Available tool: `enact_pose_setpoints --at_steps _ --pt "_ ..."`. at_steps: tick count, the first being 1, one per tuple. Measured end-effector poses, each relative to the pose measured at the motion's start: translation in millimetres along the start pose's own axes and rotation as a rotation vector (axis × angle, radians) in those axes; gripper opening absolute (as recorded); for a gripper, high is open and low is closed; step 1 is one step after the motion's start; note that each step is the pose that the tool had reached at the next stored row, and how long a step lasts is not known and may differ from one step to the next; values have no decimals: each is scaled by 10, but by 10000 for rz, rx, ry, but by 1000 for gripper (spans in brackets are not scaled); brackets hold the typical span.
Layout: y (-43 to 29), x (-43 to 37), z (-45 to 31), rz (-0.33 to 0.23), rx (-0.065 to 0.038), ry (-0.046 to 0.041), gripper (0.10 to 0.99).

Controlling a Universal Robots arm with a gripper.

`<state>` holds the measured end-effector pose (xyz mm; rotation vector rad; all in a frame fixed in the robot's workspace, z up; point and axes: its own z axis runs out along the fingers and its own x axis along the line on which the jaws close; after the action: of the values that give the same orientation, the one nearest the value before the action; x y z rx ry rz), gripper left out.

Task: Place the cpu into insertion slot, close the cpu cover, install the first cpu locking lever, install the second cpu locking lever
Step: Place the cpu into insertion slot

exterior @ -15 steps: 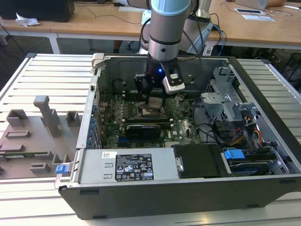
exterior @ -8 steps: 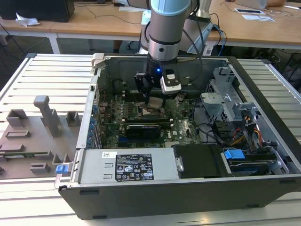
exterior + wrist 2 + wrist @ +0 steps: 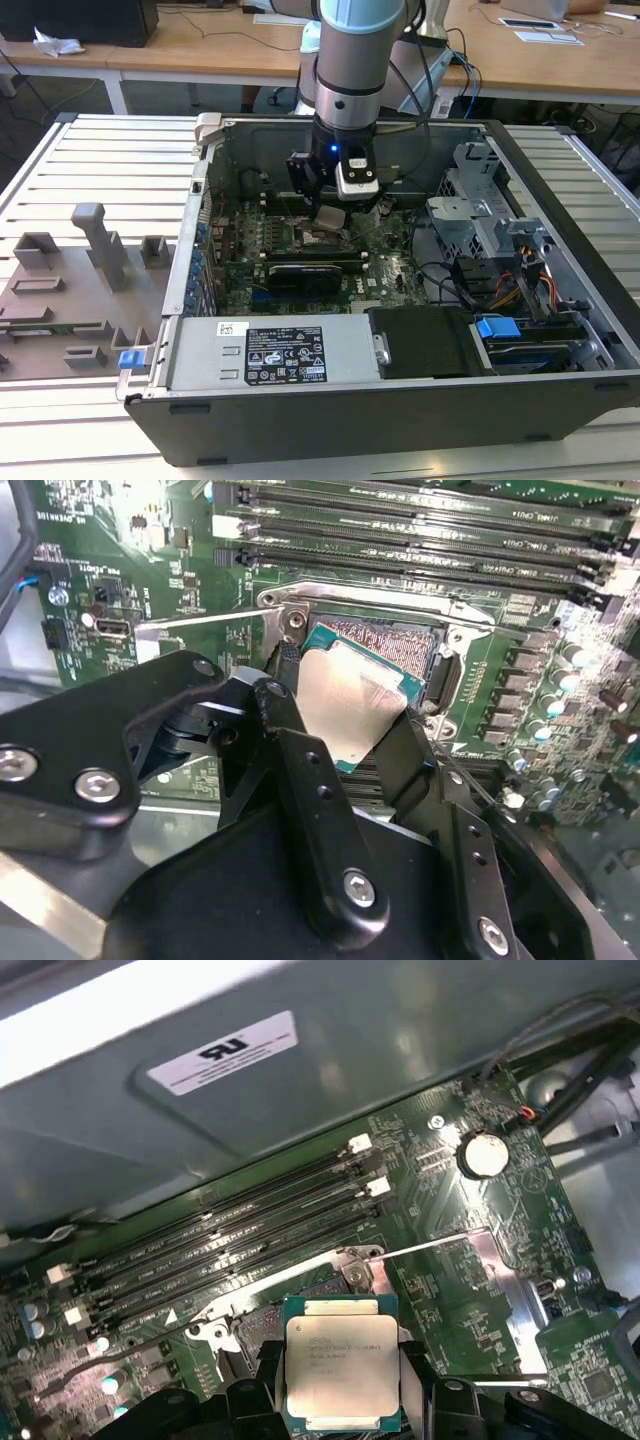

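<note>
My black 2-fingered pincer (image 3: pixel 343 1400) clamps the flat square silvery-grey cpu (image 3: pixel 343 1360) with green rim by 2 opposite edges. Chip hangs tilted just above the dark square insertion slot (image 3: pixel 388 637), unseated. Risk: skewed descent could bend contacts; weak edge grip could drop it.

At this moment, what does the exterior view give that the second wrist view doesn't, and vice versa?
Exterior view: the whole open computer case, its blue-tabbed drive bay, and grey fixtures on the table at the exterior view's left. Second wrist view: the insertion slot with its bare contacts, and the cpu tilted above them, not seated. Both: the hand shut on the cpu over the green motherboard.
</note>
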<state>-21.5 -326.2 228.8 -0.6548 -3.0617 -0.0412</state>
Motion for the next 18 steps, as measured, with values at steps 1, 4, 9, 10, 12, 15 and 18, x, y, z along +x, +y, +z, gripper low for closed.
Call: enact_pose_setpoints --at_steps 1,4,9,10,12,15,18 --pt "0 0 0 90 3 -4 541" --pt "0 0 0 368 17 -19 541" --pt "0 0 1 907 54 -52 541" --pt "0 0 1 1012 61 -59 541" --pt "0 0 2 1160 72 -68 541" --pt "0 0 2 1476 93 -88 541" --pt "0 0 3 1739 115 -105 541"
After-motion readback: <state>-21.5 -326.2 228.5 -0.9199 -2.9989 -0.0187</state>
